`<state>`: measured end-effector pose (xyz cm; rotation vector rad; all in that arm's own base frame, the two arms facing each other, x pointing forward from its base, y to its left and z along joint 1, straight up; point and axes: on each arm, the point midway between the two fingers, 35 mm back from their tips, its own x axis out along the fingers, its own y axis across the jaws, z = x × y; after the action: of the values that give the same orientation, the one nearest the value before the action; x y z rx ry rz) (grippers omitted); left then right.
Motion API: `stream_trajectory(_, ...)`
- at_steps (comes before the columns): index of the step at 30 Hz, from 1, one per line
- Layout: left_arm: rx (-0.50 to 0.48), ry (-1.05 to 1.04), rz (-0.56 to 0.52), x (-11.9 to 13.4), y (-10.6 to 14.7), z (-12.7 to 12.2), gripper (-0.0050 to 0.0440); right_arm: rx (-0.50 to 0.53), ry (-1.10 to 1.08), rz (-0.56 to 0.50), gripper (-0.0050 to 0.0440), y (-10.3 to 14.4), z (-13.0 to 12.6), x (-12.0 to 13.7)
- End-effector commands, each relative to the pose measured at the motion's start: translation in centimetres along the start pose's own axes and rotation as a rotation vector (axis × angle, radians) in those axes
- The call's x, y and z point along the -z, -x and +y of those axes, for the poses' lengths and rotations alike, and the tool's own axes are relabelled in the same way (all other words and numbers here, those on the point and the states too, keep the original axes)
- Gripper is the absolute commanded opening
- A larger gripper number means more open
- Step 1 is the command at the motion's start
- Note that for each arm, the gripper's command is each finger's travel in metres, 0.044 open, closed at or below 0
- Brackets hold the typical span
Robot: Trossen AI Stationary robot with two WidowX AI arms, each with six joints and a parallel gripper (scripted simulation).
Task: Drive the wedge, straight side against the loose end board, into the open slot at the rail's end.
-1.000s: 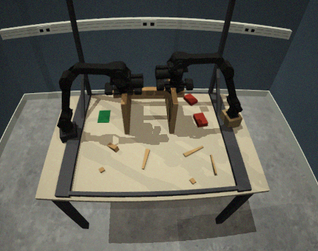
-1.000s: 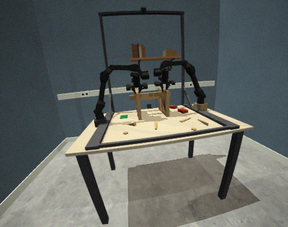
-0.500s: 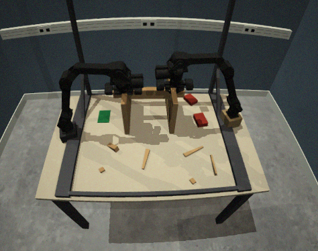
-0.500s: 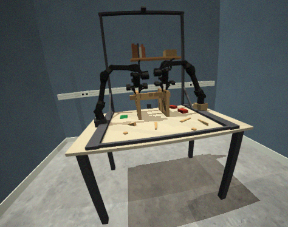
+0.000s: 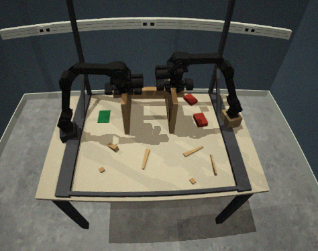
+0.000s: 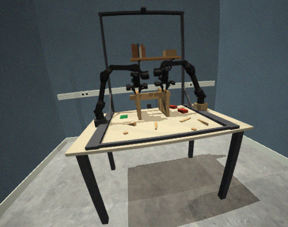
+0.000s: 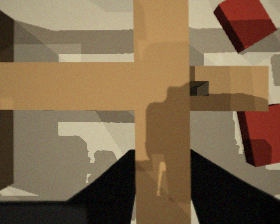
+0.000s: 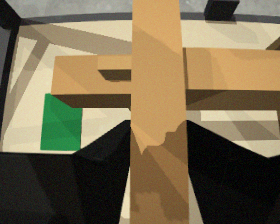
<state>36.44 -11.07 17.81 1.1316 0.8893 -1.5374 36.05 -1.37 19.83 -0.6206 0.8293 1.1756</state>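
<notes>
The left gripper (image 5: 173,89) (image 6: 164,90) (image 7: 162,151) is shut on the top edge of the loose end board (image 5: 172,119) (image 6: 167,106) (image 7: 162,30), which stands upright. No wedge shows between its fingers. The rail (image 5: 149,90) (image 6: 150,96) (image 7: 66,85) (image 8: 241,70) passes through both boards. An open dark slot (image 7: 198,89) shows in the rail's end just outside the loose board. The right gripper (image 5: 125,92) (image 6: 137,91) (image 8: 158,121) is shut on the other upright end board (image 5: 127,117) (image 6: 139,109) (image 8: 156,30). A wedge (image 8: 113,63) seems to sit in the slot beside that board.
Thin wood wedges (image 5: 145,159) (image 5: 193,151) (image 5: 213,164), a thicker wood piece (image 5: 113,147) and small blocks (image 5: 101,170) (image 5: 192,181) lie at the front. Red blocks (image 5: 190,99) (image 5: 200,119) lie beyond the loose board, and a green square (image 5: 104,116) (image 8: 61,122) beyond the other.
</notes>
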Motion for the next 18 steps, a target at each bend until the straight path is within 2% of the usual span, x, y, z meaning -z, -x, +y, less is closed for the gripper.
stream_trajectory(1, -0.013, -0.009, -0.002, -0.2, 0.3, 0.1, -0.0050, 0.072, 0.034, 0.004, -0.0050, 1.1, -1.6, 0.0)
stream_trajectory(12, -0.014, -0.003, -0.001, -0.1, 0.3, 0.1, -0.0050, 0.095, 0.042, 0.006, -0.0050, 1.3, -2.5, 0.1)
stream_trajectory(13, -0.015, -0.001, -0.001, -0.1, 0.3, 0.1, 0.0188, 0.032, 0.024, -0.002, -0.0050, 0.8, -0.1, -0.5)
stream_trajectory(18, -0.014, -0.001, -0.002, -0.1, 0.3, 0.1, 0.0188, 0.029, 0.019, -0.002, -0.0050, 0.7, -0.1, -0.4)
